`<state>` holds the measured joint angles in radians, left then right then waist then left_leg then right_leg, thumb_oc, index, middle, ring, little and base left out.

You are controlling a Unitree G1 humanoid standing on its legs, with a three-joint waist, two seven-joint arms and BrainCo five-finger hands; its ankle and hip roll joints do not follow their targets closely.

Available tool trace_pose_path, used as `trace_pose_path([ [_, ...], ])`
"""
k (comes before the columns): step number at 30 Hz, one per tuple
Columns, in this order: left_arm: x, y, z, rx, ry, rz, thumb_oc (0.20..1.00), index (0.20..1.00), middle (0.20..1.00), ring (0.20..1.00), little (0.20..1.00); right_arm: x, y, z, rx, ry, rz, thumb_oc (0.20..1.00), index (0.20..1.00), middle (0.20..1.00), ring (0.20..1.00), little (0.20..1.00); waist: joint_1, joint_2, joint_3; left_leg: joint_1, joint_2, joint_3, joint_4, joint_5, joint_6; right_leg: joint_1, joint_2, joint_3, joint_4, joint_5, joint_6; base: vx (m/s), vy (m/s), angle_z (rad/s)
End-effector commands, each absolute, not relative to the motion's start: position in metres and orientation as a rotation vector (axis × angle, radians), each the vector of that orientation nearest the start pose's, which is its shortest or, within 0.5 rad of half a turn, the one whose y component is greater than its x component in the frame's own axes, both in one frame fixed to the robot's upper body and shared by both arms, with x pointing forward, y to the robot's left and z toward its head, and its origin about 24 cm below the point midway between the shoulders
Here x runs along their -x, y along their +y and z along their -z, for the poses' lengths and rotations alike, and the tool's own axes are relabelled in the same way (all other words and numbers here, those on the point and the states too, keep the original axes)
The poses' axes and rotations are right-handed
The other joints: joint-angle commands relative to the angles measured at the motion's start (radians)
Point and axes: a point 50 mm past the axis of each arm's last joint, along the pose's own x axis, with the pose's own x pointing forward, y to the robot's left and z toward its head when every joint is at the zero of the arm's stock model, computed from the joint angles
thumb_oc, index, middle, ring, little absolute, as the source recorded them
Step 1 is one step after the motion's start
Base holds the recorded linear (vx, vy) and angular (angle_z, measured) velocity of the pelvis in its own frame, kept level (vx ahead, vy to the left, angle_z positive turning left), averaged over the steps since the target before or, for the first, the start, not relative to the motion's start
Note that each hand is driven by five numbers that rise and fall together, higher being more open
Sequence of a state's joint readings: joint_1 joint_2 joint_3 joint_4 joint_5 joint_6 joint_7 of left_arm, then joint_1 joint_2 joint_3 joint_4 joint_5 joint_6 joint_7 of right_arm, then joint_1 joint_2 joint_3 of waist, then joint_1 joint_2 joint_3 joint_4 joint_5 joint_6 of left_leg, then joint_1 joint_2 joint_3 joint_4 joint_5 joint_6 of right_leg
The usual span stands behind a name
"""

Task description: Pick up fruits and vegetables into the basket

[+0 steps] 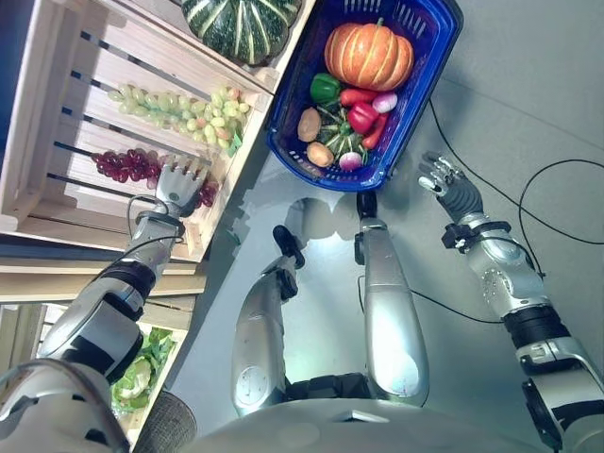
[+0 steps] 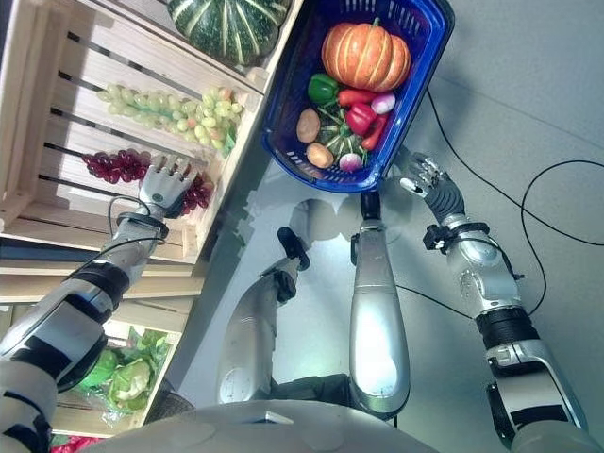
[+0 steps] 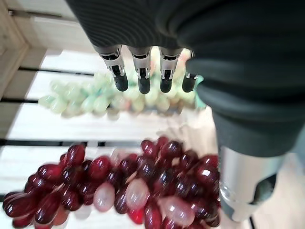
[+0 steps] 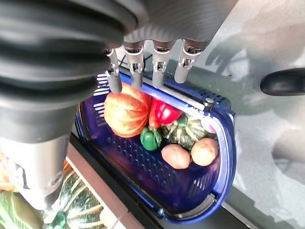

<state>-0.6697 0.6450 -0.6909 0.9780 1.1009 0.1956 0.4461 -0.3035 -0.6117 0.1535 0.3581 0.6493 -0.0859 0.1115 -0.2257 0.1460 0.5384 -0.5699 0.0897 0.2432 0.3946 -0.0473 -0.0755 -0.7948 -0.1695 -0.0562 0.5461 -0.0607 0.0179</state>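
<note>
Left hand (image 1: 179, 187), fingers straight and spread, hovers at centre left over the dark red grape bunch (image 1: 130, 165) in the pale wooden slatted crate (image 1: 38, 113), its palm covering the bunch's right end; whether it touches is unclear. Pale green grapes (image 1: 179, 109) lie beyond the fingertips. Right hand (image 1: 442, 176), fingers relaxed and holding nothing, hangs just right of the blue plastic basket (image 1: 288, 94), which carries an orange pumpkin (image 1: 368, 55) and smaller vegetables. A striped green squash (image 1: 241, 26) is cut off at top
</note>
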Motion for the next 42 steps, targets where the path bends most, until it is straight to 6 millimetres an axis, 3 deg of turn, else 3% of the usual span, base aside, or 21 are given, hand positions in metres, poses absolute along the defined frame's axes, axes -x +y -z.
trace_pose_path([
  [1, -0.333, 0.305, -0.067, -2.271, 0.103, -0.183, 1.000, 1.000, 1.000, 1.000, 1.000, -0.302, -0.242, -0.097, -0.055, -0.103, -0.128, 1.000, 1.000, 1.000, 1.000, 1.000, -0.021, -0.035, -0.018, -0.110, 0.015, 0.034, 0.144, -0.074, -0.015, -0.017, 0.010, 0.014, 0.025, -0.067, 0.070, 0.01, 0.033, -0.02],
  [9, -0.337, 0.318, -0.088, -2.305, 0.154, -0.334, 1.000, 1.000, 1.000, 1.000, 1.000, -0.304, -0.239, -0.113, -0.074, -0.182, -0.139, 1.000, 1.000, 1.000, 1.000, 1.000, -0.026, -0.040, -0.018, -0.187, 0.019, 0.021, 0.182, -0.087, -0.013, -0.093, 0.016, 0.028, 0.044, -0.062, 0.069, 0.00, 0.011, -0.01],
  [25, -0.350, 0.317, -0.103, -2.263, 0.220, -0.365, 1.000, 1.000, 1.000, 1.000, 1.000, -0.307, -0.225, -0.133, -0.108, -0.279, -0.163, 1.000, 1.000, 1.000, 1.000, 1.000, -0.041, -0.054, -0.018, -0.313, 0.023, -0.004, 0.230, -0.103, -0.011, -0.219, 0.036, 0.057, 0.085, -0.054, 0.069, 0.01, 0.004, -0.02],
  [34, -0.341, 0.325, -0.080, -2.167, 0.448, -0.294, 1.000, 1.000, 1.000, 1.000, 1.000, -0.307, -0.219, -0.130, -0.120, -0.275, -0.184, 1.000, 1.000, 1.000, 1.000, 1.000, -0.045, -0.059, -0.018, -0.316, 0.020, -0.004, 0.219, -0.097, -0.013, -0.225, 0.036, 0.057, 0.075, -0.046, 0.069, 0.00, 0.004, -0.01],
  [42, -0.320, 0.335, -0.047, -1.998, 0.783, -0.225, 1.000, 1.000, 1.000, 1.000, 1.000, -0.308, -0.214, -0.128, -0.129, -0.265, -0.194, 1.000, 1.000, 1.000, 1.000, 1.000, -0.044, -0.062, -0.018, -0.297, 0.015, -0.003, 0.204, -0.093, -0.014, -0.210, 0.027, 0.054, 0.058, -0.041, 0.070, 0.00, 0.000, 0.00],
])
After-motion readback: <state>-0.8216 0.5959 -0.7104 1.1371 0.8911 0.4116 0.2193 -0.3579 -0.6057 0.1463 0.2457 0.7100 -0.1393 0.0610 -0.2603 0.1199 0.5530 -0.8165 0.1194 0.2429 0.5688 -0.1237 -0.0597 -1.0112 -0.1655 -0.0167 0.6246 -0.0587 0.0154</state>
